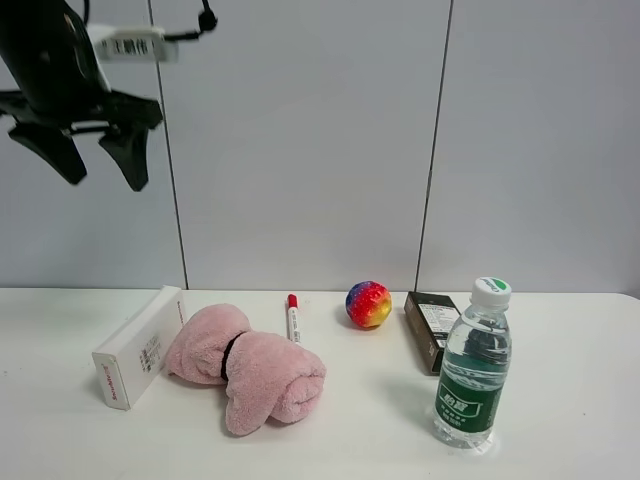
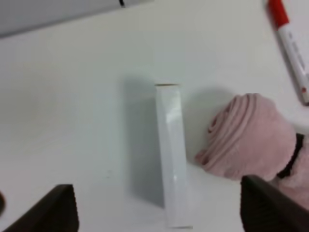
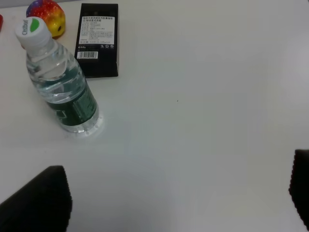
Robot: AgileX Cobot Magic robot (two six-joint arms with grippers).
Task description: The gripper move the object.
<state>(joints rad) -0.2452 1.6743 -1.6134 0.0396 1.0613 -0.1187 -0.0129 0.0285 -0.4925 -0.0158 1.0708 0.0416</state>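
Note:
The long slim white box point(image 1: 140, 346) with red lettering lies on the table at the left, close beside a pink rolled towel. It also shows in the left wrist view point(image 2: 172, 154), directly below the camera. My left gripper point(image 1: 92, 162) is a black claw high above the box, well clear of the table, with its jaws open and empty. Its fingertips point(image 2: 55, 209) show wide apart on either side of the box. My right gripper is out of the exterior view; its dark fingertips point(image 3: 41, 198) show wide apart above bare table, holding nothing.
A pink rolled towel point(image 1: 245, 368) lies right of the white box. A red-capped marker point(image 1: 293, 316), a rainbow ball point(image 1: 368, 304), a small dark box point(image 1: 430, 330) and a water bottle point(image 1: 473, 365) stand further right. A grey wall backs the table.

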